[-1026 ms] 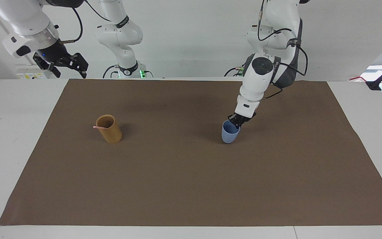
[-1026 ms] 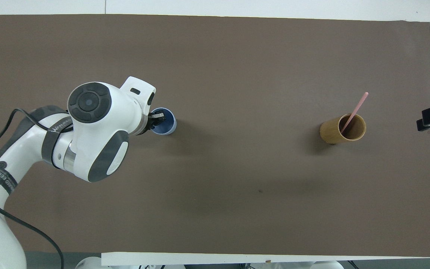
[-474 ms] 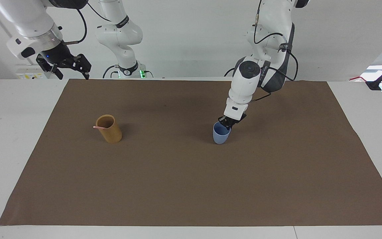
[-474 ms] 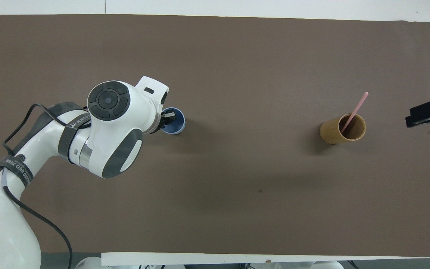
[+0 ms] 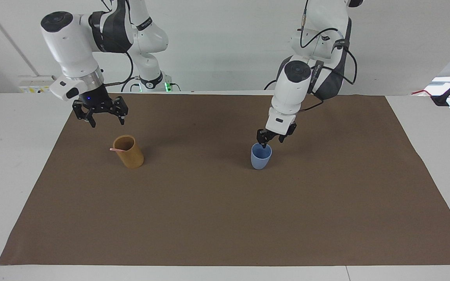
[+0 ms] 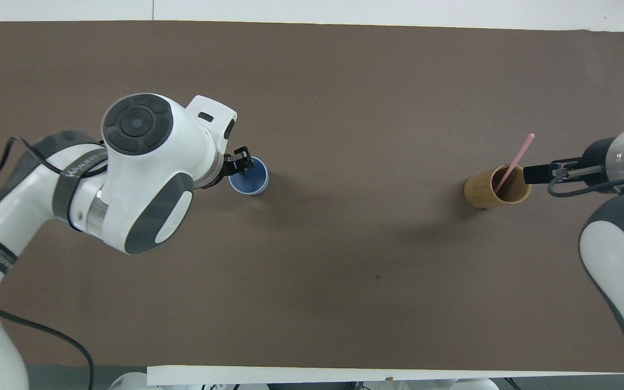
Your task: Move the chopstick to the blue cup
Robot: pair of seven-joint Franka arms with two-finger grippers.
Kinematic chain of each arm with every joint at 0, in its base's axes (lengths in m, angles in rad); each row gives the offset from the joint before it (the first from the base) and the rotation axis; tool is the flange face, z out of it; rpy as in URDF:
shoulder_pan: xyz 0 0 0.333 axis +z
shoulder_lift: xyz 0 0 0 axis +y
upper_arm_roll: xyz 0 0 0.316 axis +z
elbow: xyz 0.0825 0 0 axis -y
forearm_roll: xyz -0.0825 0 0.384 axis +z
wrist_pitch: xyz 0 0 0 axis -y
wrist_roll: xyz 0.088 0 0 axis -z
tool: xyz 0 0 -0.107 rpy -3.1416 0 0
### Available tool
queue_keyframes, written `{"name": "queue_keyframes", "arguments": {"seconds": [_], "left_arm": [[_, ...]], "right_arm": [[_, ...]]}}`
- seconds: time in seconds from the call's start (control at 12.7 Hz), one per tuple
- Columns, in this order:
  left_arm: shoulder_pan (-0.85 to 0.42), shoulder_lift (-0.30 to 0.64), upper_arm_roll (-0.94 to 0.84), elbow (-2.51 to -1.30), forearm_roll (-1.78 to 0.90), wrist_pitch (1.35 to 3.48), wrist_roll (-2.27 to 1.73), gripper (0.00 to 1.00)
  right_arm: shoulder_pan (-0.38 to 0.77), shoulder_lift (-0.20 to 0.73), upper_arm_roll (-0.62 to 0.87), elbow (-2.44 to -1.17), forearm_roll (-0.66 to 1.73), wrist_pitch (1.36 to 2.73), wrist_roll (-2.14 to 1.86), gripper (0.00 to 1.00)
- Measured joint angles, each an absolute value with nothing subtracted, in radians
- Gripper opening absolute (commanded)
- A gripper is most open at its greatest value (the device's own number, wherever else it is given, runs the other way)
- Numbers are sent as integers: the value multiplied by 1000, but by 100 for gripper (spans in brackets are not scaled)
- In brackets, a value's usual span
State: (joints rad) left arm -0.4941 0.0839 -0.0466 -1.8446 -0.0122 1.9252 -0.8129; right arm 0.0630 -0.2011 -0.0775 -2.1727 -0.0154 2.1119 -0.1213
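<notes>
Inside the tan cup (image 5: 129,152), toward the right arm's end, the chopstick (image 6: 513,163) leans to about 1 o'clock overhead. Right gripper (image 5: 100,117), fingers apart, has swung in above it. Left gripper (image 5: 272,139) has just let go of the blue cup (image 5: 261,156) after shifting it, fingers apart at the rim. Pick-up looks next.

The blue cup (image 6: 248,176) stands on the brown mat (image 6: 344,81), with the left gripper (image 6: 240,160) over its rim (fingers apart). Toward the right arm's end, the chopstick (image 6: 514,162) leans out of the tan cup (image 6: 498,187), with the right gripper (image 6: 540,174) over that cup's edge.
</notes>
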Motion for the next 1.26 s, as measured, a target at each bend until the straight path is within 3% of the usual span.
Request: {"name": "queue_keyframes", "arguments": {"seconds": [0.32, 0.47, 0.71, 1.03, 1.26], "left_arm": [[-241, -54, -4, -1725, -9, 1701, -488, 100], [-112, -68, 1, -1667, -10, 1620, -274, 100], [-76, -54, -4, -1668, -12, 1608, -179, 100], [-78, -46, -14, -1668, -12, 1608, -179, 100], [-78, -46, -14, -1668, -12, 1608, -179, 100]], "right_arm": [[55, -135, -80, -2247, 60, 2294, -122, 100], [44, -96, -82, -2247, 84, 2348, -140, 100], [42, -74, -84, -2245, 92, 2365, -185, 72], [40, -74, -84, -2230, 93, 2350, -252, 51], [38, -74, -84, -2223, 93, 2337, -285, 26]]}}
